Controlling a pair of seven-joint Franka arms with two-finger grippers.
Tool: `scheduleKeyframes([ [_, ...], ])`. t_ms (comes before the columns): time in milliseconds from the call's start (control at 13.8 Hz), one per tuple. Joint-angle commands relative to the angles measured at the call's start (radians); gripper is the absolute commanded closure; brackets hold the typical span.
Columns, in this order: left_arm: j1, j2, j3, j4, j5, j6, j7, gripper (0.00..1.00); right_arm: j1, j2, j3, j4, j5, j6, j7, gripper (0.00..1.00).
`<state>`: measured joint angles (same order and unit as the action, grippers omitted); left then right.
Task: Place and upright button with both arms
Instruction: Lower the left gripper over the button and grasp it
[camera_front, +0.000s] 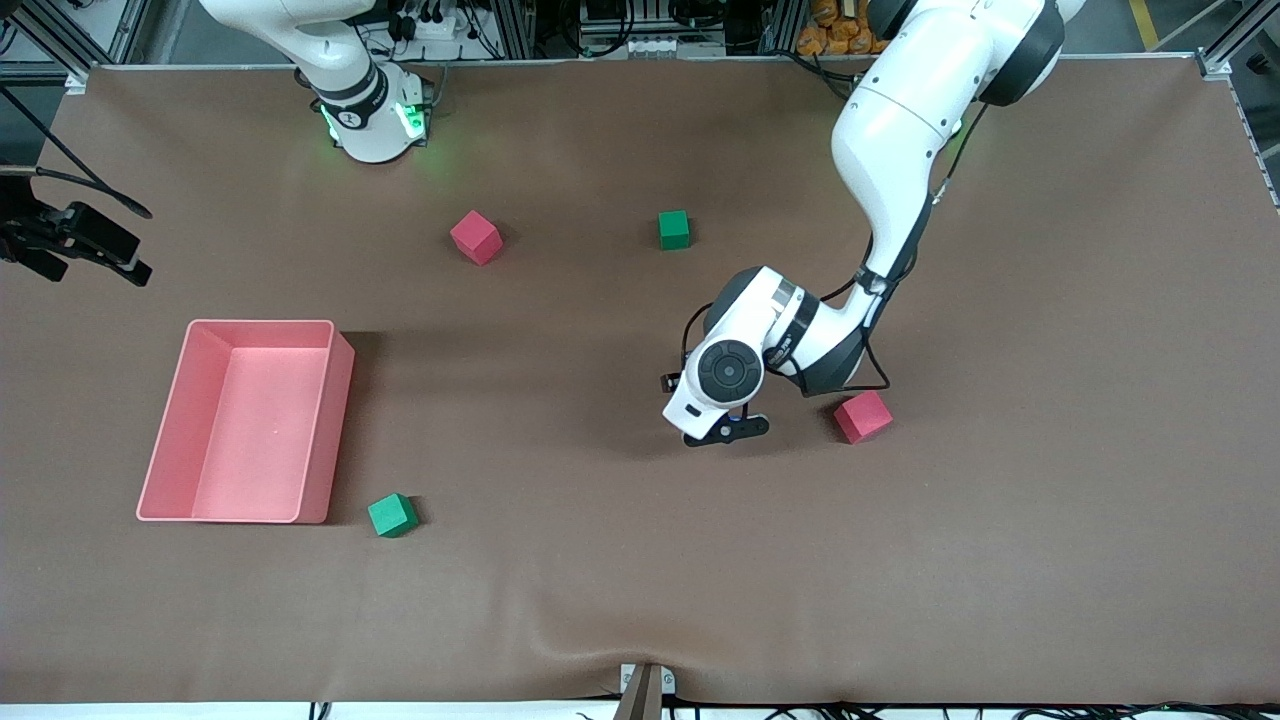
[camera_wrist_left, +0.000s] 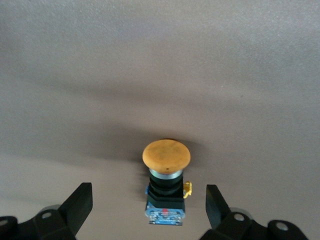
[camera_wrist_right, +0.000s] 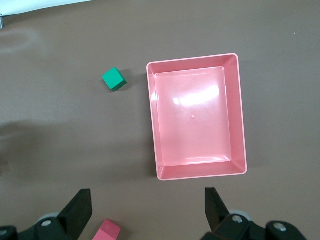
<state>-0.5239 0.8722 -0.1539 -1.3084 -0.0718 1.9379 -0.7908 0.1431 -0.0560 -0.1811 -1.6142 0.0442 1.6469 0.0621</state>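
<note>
The left arm reaches out from its base and bends down to the middle of the brown table (camera_front: 1000, 560), its gripper (camera_front: 725, 430) low over the mat just beside a red cube (camera_front: 862, 416) that sits toward the left arm's end. In the left wrist view the gripper's (camera_wrist_left: 147, 205) jaws are spread wide, and the button (camera_wrist_left: 166, 182) lies on its side on the mat between the fingertips (camera_wrist_left: 80, 202), touching neither; its round orange cap faces sideways on a dark body with a blue base. In the front view the button is hidden under the wrist. The right arm waits, its gripper (camera_front: 70, 245) up in the air at the right arm's end of the table, above the pink tray (camera_front: 330, 420). Its wrist view shows its jaws (camera_wrist_right: 147, 207) spread too, empty, above the tray (camera_wrist_right: 240, 115) and a green cube (camera_wrist_right: 114, 79) beside it. Another red cube (camera_front: 476, 237) and green cube (camera_front: 674, 229) lie nearer the bases.
</note>
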Motion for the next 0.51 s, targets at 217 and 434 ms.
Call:
scheduleKeyframes([
  [217, -0.013, 0.027, 0.001, 0.021, -0.057, 0.003, -0.039, 0.08, -0.152, -0.007, 0.145, 0.0, -0.02, -0.021, -0.033, 0.0],
  [434, -0.014, 0.039, 0.001, 0.021, -0.057, 0.004, -0.039, 0.09, -0.163, -0.007, 0.15, 0.0, -0.02, -0.021, -0.036, 0.0],
])
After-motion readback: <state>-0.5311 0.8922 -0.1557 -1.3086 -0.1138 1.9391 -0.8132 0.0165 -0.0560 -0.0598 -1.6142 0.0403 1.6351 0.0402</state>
